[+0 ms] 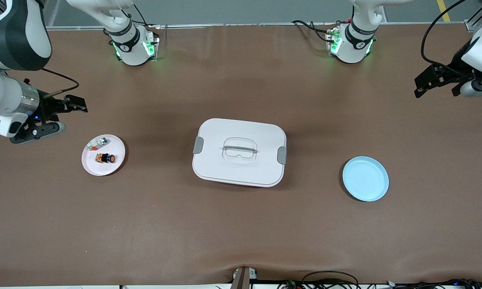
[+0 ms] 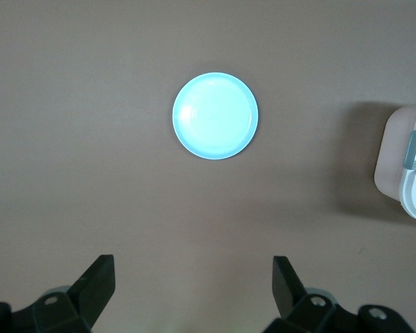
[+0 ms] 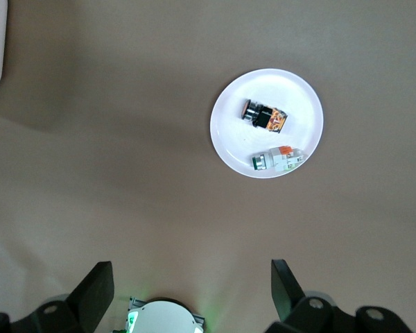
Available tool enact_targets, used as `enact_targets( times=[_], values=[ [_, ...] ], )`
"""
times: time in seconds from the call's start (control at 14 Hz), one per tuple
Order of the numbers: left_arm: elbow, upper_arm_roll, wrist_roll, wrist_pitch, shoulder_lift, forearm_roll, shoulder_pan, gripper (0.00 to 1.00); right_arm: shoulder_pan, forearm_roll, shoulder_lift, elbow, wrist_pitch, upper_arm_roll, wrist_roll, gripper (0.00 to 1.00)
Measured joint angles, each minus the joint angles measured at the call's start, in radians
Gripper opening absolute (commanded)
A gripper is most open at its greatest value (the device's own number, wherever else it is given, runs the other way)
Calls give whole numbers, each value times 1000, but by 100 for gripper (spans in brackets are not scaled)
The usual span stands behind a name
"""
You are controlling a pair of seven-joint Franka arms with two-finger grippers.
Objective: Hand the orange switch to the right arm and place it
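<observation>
Orange switch (image 1: 106, 158) lies on the pink plate (image 1: 116, 165), at the white box's (image 1: 241, 128) nine o'clock. Left gripper (image 1: 437, 82) and right gripper (image 1: 66, 114) both wait up high, jaws wide and empty.

Lidded box (image 2: 410, 163): cut off by the left wrist view's edge.
Silver-white piece (image 1: 101, 141): too small to identify.

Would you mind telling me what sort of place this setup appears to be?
Most likely a robotics lab bench: two table-mounted arms, a brown mat-covered table, loose cables along its edge, and staged props such as the orange switch on a pink plate.
</observation>
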Motion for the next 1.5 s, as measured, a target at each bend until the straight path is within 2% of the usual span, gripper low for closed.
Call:
enact_targets(
  times=[0.21,0.79,1.07,1.5],
  values=[
    [0,0,0,-1,7,0,0,100,1,-3,0,53,-17,-1,75,100],
    [0,0,0,-2,10,0,0,100,-15,-10,2,188,-52,-17,124,100],
    [0,0,0,-2,11,0,-1,100,-52,-10,2,224,-106,-19,188,100],
    [1,0,0,-2,11,0,-1,100,-82,5,1,229,-105,-19,197,100]
  ],
)
